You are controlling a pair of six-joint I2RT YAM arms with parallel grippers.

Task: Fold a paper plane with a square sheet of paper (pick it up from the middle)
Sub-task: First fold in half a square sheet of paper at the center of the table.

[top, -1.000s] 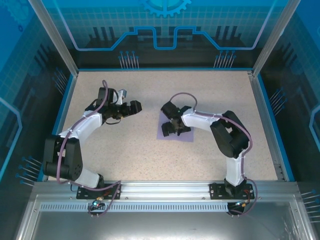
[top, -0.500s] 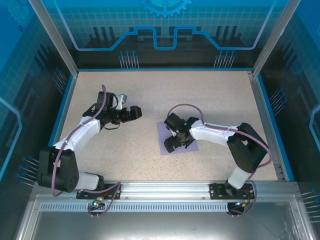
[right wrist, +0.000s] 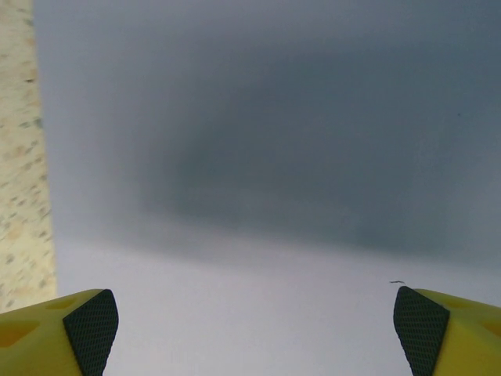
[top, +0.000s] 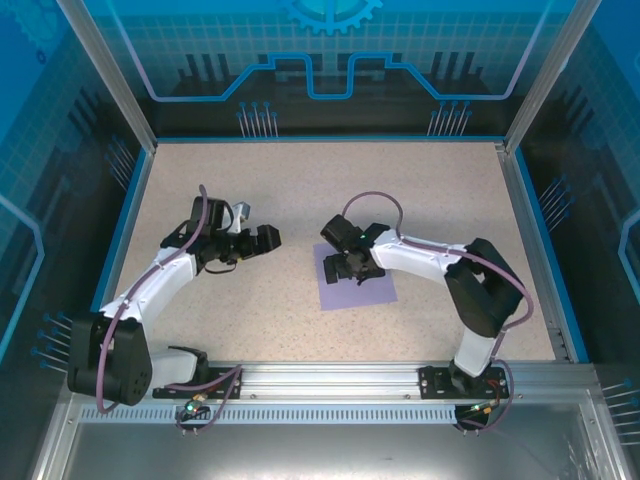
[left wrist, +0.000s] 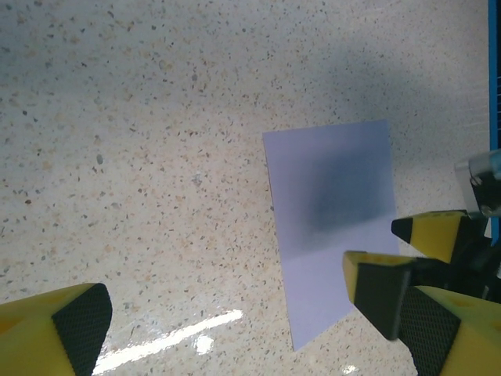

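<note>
Top external: right gripper [top: 352,270] gapes empty over the paper [top: 376,291], mid-sheet — ready to pinch; left gripper [top: 266,239] spread wide, empty, aside.

Both arms shifted, and the sheet slid nearer.
The thin lavender-purple square sheet of paper [top: 368,290] now lies slightly closer to the arm bases on the speckled counter [top: 300,180], turned a little. The right jaws moved toward the near edge, then drew back over the sheet's middle. The left jaws drifted nearer the bases.
</note>
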